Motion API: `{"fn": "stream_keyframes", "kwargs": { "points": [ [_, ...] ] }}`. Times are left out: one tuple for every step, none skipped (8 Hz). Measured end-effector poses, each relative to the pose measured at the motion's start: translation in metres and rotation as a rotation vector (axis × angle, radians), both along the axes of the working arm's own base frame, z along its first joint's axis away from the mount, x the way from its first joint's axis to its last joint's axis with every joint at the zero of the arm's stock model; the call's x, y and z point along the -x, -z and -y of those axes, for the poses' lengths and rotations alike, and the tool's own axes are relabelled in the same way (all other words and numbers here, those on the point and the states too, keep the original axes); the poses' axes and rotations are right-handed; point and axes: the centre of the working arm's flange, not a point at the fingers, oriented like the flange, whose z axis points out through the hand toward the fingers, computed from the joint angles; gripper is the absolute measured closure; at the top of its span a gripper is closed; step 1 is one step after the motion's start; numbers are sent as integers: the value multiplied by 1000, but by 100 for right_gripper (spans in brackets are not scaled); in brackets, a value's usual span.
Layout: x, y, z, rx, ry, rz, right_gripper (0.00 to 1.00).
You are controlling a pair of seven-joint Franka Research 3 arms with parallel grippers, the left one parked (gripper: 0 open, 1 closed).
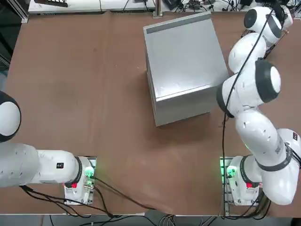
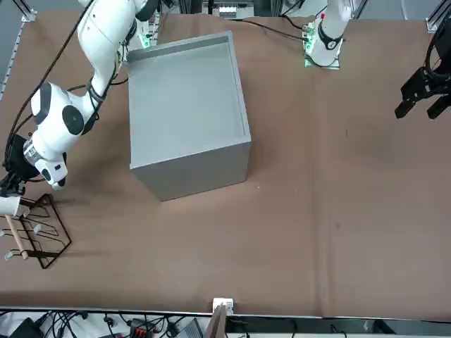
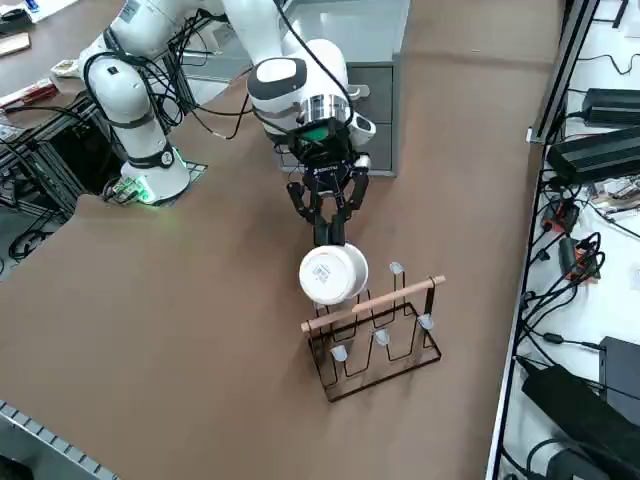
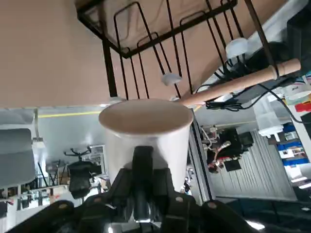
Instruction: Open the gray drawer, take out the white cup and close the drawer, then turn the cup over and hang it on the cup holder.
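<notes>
One job left, by the look of it: gray drawer (image 3: 380, 105) closed, white cup (image 3: 331, 275) out and seemingly tipped over, pinched in right gripper (image 3: 330, 232) at far right, just beside the cup holder (image 3: 372, 313), hanging still to do.

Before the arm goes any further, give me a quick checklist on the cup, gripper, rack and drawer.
Cup gripped by right gripper: ok, the fingers are shut on the white cup.
Cup turned over: cannot tell; its printed round face shows, but which way is up isn't certain.
Cup at the cup holder: ok, it is beside the wooden bar's end.
Cup hung on a peg: not ok, the gripper has it.
Gray drawer closed: ok, its front looks flush with the cabinet.
Holder standing on the table: ok.
</notes>
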Motion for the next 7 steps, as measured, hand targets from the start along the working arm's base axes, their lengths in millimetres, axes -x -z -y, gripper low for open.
{"fn": "stream_keyframes", "kwargs": {
  "points": [
    [0, -3, -1, 3, 16, -24, 81],
    [0, -3, -6, 20, 31, -28, 81],
    [2, 3, -13, 53, 41, -15, 81],
    [4, 12, -23, 105, 56, 16, 81],
    [4, 18, -32, 162, 63, 49, 81],
    [4, 23, -39, 195, 54, 58, 81],
    [4, 22, -40, 223, 42, 50, 81]
  ]
}}
